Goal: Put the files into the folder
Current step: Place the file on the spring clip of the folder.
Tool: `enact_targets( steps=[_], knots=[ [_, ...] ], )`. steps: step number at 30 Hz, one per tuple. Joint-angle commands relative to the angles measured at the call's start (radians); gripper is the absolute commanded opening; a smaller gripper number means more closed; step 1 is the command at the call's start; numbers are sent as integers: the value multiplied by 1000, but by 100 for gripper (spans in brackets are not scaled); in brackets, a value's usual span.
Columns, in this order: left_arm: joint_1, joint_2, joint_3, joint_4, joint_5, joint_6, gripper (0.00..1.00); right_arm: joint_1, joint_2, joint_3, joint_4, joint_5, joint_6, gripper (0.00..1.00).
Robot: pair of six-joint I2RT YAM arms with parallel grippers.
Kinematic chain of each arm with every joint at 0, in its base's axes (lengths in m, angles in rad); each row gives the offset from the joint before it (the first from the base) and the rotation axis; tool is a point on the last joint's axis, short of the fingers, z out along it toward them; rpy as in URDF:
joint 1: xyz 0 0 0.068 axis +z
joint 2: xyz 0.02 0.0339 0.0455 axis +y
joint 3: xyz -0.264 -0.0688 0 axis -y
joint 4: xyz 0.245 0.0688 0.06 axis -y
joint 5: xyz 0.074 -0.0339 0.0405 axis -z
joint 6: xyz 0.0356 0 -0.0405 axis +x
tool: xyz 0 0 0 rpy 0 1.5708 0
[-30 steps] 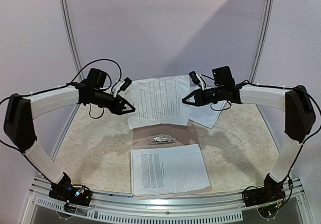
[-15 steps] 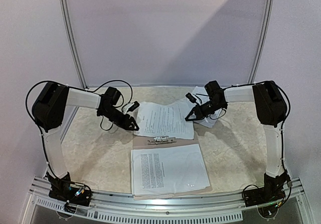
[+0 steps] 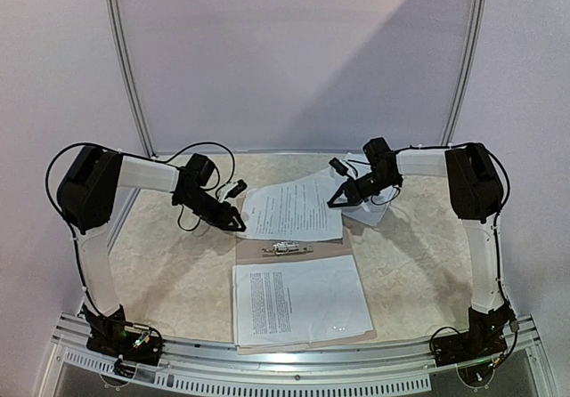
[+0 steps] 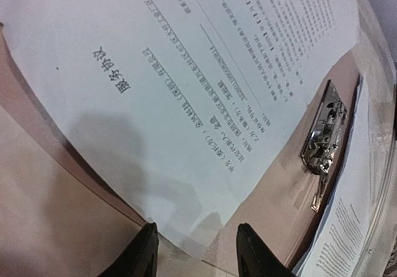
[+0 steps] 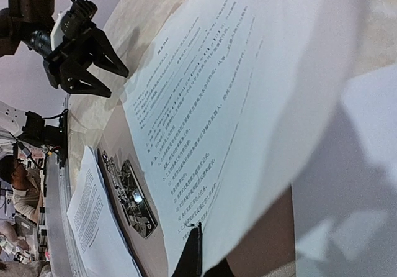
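The tan folder point(image 3: 254, 255) lies open at the table's middle, with its metal clip point(image 3: 283, 248) near the spine. One printed sheet point(image 3: 298, 299) lies flat in its near half. Another sheet point(image 3: 294, 208) lies across its far half. My right gripper point(image 3: 336, 200) is shut on that sheet's right edge; in the right wrist view the gripper point(image 5: 196, 259) pinches the sheet point(image 5: 217, 103). My left gripper point(image 3: 240, 225) is low at the sheet's left corner. In the left wrist view it point(image 4: 198, 261) stands open, with the sheet's point(image 4: 155, 90) corner between the fingers, untouched.
More white sheets point(image 3: 367, 208) lie on the marbled table behind my right gripper. The clip point(image 4: 324, 137) and the folder's bare board point(image 4: 279, 190) lie just right of my left fingers. A metal rail point(image 3: 294, 360) runs along the near edge, and grey walls close in the back.
Both arms have come down from holding the sheet in the air. The sheet now rests over the folder's far half. Over the last half second little has moved.
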Motion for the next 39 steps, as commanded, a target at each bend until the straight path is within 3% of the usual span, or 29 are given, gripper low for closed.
enact_targets(
  steps=[1,7,14,23,39],
  knots=[
    [13,-59,34,-24,-53,35,45,-5,44,84,-71,-76,17,0],
    [14,-118,34,-57,-98,80,47,-5,33,106,-144,-167,26,0],
    [7,-146,-55,-33,-122,123,48,-29,81,129,-338,-218,-179,0],
    [-3,-127,-85,-1,-141,135,48,-30,123,147,-264,-222,-144,0],
    [-29,-112,-99,14,-160,141,49,-31,207,254,-298,-178,-142,0]
  ],
)
